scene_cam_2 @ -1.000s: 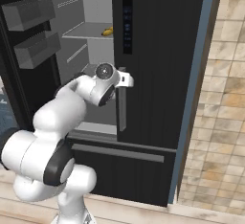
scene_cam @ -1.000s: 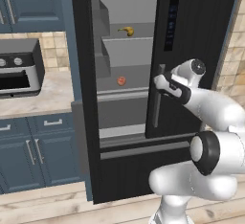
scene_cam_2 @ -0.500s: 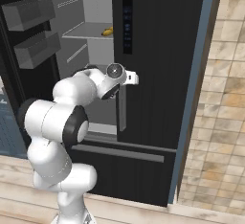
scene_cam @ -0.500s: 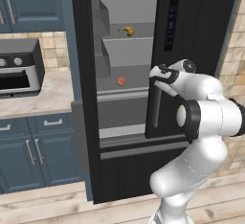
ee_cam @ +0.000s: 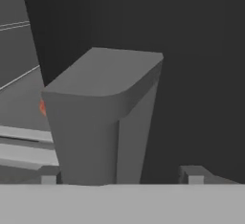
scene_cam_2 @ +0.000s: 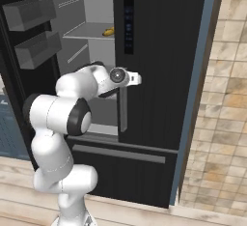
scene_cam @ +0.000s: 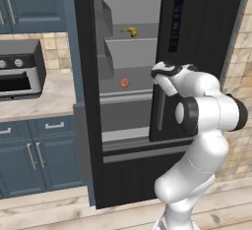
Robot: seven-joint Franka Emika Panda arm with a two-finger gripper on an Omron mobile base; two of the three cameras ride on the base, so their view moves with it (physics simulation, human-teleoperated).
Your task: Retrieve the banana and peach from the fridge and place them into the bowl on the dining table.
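The black fridge (scene_cam: 206, 27) stands with its left door swung open and its right door (scene_cam_2: 159, 51) shut. The yellow banana (scene_cam: 130, 31) (scene_cam_2: 109, 31) lies on an upper shelf. Lower down, the orange-red peach (scene_cam: 125, 82) sits on a shelf, and in the hand view a sliver of the peach (ee_cam: 43, 107) peeks out behind the handle. My gripper (scene_cam: 161, 76) (ee_cam: 120, 177) is at the top of the right door's grey handle (scene_cam_2: 123, 111) (ee_cam: 103, 117), open, one fingertip on each side. The bowl and dining table are out of view.
The open left door (scene_cam_2: 29, 32) carries grey bins. Left of the fridge, a beige counter (scene_cam: 34, 101) holds a dark oven (scene_cam: 17, 69) above blue-grey cabinets (scene_cam: 29, 155). A stone-tile wall (scene_cam_2: 226, 99) borders the fridge on the right.
The hand has shifted slightly left onto the top of the right door's handle, and the elbow has swung up beside it. The fruit has not moved.
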